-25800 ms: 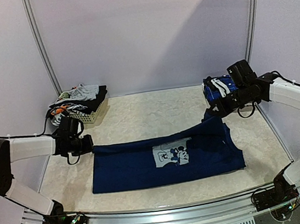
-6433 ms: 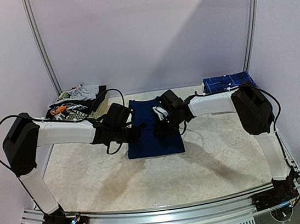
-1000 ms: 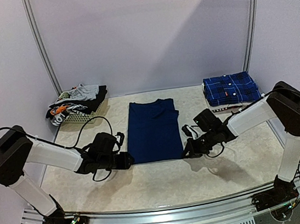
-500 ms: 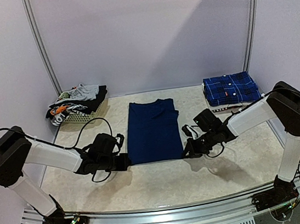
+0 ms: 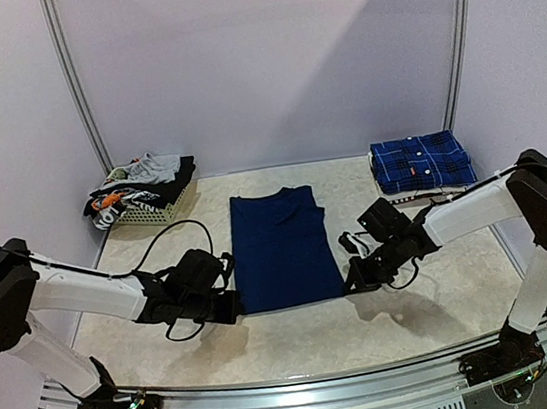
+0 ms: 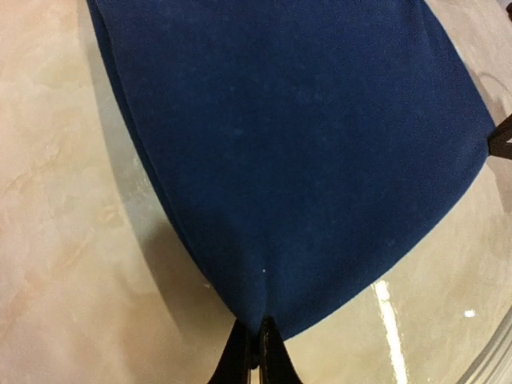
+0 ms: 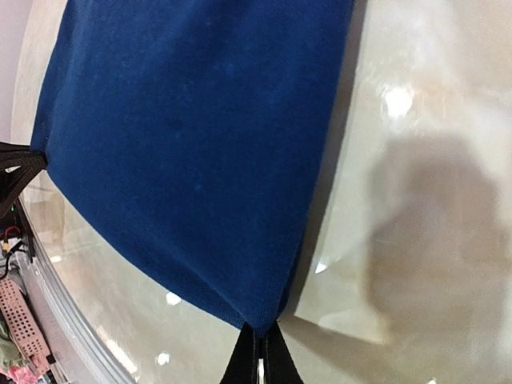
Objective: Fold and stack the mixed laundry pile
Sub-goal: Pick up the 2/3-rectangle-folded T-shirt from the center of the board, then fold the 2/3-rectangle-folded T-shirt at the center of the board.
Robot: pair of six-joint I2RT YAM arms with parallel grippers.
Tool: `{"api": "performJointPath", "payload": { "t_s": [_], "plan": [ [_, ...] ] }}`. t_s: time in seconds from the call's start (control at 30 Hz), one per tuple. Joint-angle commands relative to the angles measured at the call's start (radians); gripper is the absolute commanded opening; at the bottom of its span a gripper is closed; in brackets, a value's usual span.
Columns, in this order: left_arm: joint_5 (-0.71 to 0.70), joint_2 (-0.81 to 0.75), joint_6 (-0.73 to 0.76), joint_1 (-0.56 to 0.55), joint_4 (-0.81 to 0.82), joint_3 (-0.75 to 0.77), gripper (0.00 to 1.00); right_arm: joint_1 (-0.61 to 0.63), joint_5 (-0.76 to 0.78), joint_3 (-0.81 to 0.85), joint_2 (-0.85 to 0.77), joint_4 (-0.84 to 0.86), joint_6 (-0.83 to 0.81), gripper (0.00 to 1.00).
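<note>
A navy T-shirt, folded into a long strip, lies in the middle of the table. My left gripper is shut on its near left corner; the left wrist view shows that corner of the shirt pinched between the black fingertips. My right gripper is shut on the near right corner, where the blue cloth tapers into the closed jaws. Both near corners are lifted slightly off the table. The rest of the mixed laundry pile sits heaped in the back left.
A folded blue plaid shirt lies at the back right. A small white basket under the heaped clothes stands at the back left. The table's metal front rail runs along the near edge. Walls close in on three sides.
My left gripper has closed on the shirt's near left corner. Both grippers have drawn the near edge a little toward the front, sliding the whole shirt along.
</note>
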Motion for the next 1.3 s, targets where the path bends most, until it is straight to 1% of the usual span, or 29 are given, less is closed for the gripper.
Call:
{"api": "performJointPath", "payload": {
  "t_s": [0.0, 0.23, 0.33, 0.43, 0.5, 0.67, 0.73, 0.87, 1.0, 1.1, 1.27],
  "plan": [
    [-0.064, -0.089, -0.032, -0.065, -0.159, 0.022, 0.0, 0.024, 0.041, -0.023, -0.099, -0.155, -0.043, 0.0],
    [-0.136, -0.205, -0.09, -0.173, -0.293, 0.058, 0.0, 0.066, 0.052, -0.038, -0.291, -0.255, -0.035, 0.0],
    [-0.154, -0.25, -0.123, -0.218, -0.356, 0.101, 0.0, 0.09, 0.054, -0.034, -0.366, -0.298, -0.038, 0.0],
    [-0.205, -0.288, -0.14, -0.267, -0.44, 0.161, 0.0, 0.1, 0.071, -0.022, -0.435, -0.344, -0.036, 0.0],
    [-0.238, -0.308, -0.147, -0.289, -0.49, 0.192, 0.0, 0.104, 0.092, -0.003, -0.486, -0.387, -0.036, 0.0],
    [-0.295, -0.318, -0.137, -0.301, -0.537, 0.257, 0.0, 0.104, 0.172, 0.061, -0.554, -0.46, -0.043, 0.0],
    [-0.324, -0.306, -0.129, -0.301, -0.56, 0.296, 0.0, 0.104, 0.219, 0.092, -0.555, -0.486, -0.042, 0.0],
    [-0.398, -0.272, -0.102, -0.299, -0.619, 0.376, 0.0, 0.105, 0.36, 0.176, -0.527, -0.546, -0.046, 0.0],
    [-0.472, -0.215, -0.074, -0.281, -0.69, 0.461, 0.0, 0.105, 0.493, 0.279, -0.462, -0.589, -0.064, 0.0],
    [-0.468, -0.183, -0.048, -0.246, -0.692, 0.494, 0.0, 0.099, 0.554, 0.363, -0.393, -0.611, -0.085, 0.0],
    [-0.423, -0.146, 0.006, -0.154, -0.666, 0.517, 0.0, 0.053, 0.586, 0.482, -0.266, -0.618, -0.117, 0.0]
  ]
}}
